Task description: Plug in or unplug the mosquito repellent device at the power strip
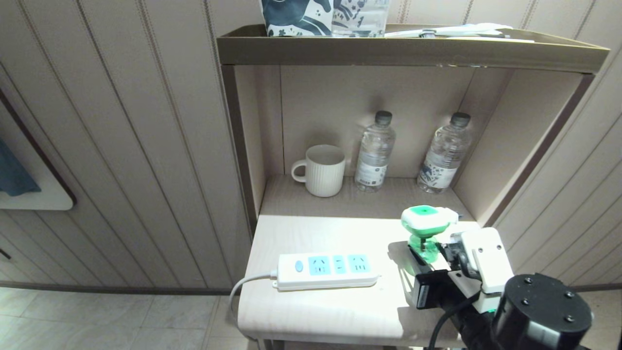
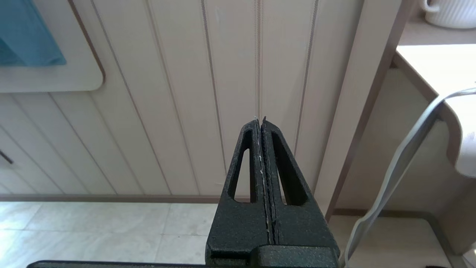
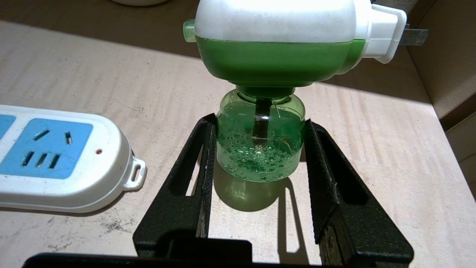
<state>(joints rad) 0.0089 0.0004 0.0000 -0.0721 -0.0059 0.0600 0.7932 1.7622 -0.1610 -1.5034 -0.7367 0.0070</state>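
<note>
- The right gripper (image 1: 422,257) was seen at the lower right of the head view, reaching up and leftward from the frame's corner over the light tabletop (image 1: 320,311).
- Its two black fingers (image 3: 178,186) were clamped on either side of the translucent green bottle of the mosquito repellent device (image 1: 426,228), which was held upright.
- In the right wrist view the device (image 3: 275,67) was shown lifted clear of the surface, a shadow lying beneath the bottle and its plug prongs pointing to the right of the frame.
- The power strip (image 1: 324,270) was lying flat at the lower centre of the head view, just left of the device and apart from it, with no plug in its sockets.
- The left gripper (image 2: 262,178) was seen with its fingers pressed together and empty, pointed at the panelled wall (image 2: 178,111) beside the table.
</note>
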